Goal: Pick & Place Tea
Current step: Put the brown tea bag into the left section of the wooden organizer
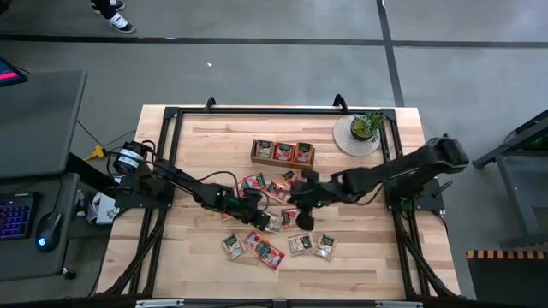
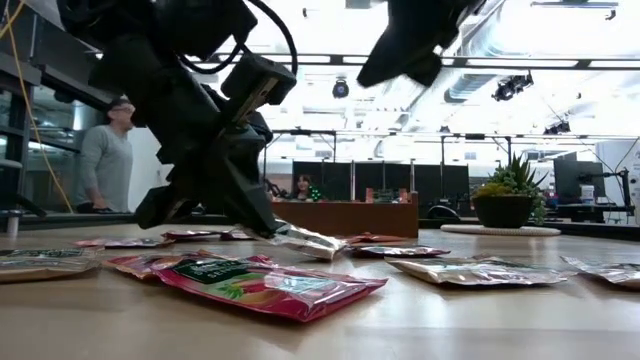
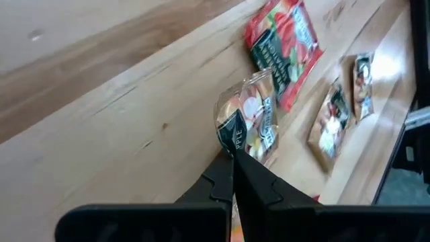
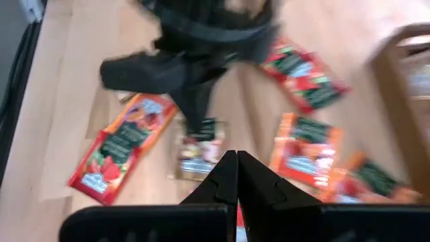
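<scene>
Over the wooden table [image 1: 197,145], my left gripper [image 3: 233,156] is clamped on the edge of one pale tea sachet [image 3: 247,124], the fingers pressed together on its corner near the middle of the table. My right gripper [image 4: 236,161] hangs just to the right of it, fingers together and holding nothing.

From above I count about twelve loose sachets on the boards, a mix of red-orange and pale ones: a cluster around the two grippers and a row of four or five nearer the front edge, among them a red one [image 1: 268,251] and a pale one [image 1: 325,247]. The exact count is hard to give where the arms cover them.

One long wooden tray [image 1: 282,153] sits toward the far side, its three compartments each showing tea. One small potted plant [image 1: 366,127] stands on a round mat to the tray's right. In the room beyond, one person [image 2: 104,160] stands at the left.
</scene>
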Available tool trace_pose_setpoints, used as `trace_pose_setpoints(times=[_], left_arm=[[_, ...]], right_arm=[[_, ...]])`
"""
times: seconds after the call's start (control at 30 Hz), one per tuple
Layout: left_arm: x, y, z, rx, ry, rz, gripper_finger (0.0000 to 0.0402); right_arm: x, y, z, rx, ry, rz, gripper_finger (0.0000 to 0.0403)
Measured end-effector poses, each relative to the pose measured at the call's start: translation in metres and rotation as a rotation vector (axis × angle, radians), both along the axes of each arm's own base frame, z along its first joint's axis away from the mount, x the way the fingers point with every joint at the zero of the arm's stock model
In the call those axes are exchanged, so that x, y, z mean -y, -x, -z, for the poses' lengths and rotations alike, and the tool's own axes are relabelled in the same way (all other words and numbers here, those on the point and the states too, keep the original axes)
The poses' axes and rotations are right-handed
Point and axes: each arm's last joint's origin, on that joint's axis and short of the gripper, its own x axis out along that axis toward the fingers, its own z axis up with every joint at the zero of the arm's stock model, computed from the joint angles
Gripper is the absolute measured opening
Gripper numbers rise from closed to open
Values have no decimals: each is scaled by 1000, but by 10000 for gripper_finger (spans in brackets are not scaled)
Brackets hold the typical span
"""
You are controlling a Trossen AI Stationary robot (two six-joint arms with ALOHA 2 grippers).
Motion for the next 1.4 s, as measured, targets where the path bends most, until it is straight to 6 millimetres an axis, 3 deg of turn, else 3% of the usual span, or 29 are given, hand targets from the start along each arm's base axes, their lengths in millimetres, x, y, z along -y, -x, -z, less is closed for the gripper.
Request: trace_pose_setpoints(times=[0.23,0.4,0.5,0.77,0.93,1.27,1.4], left_arm=[[-19,3,-29,40,-60,40,0],[-39,14,-62,43,-156,57,0],[-56,22,-77,32,-211,57,0],[-113,47,-111,85,-343,36,0],[-155,54,-135,37,-425,48,0],[-218,56,-213,-162,-689,171,0],[-231,44,-228,-251,-779,323,0]], right_arm=[[26,40,-46,35,-3,57,0],[37,66,-65,75,4,54,0],[41,83,-58,133,-36,38,0],[51,135,-19,313,-141,123,0],[55,156,-9,366,-161,142,0],[64,167,-6,371,-129,131,0],[68,167,-5,357,-107,158,0]])
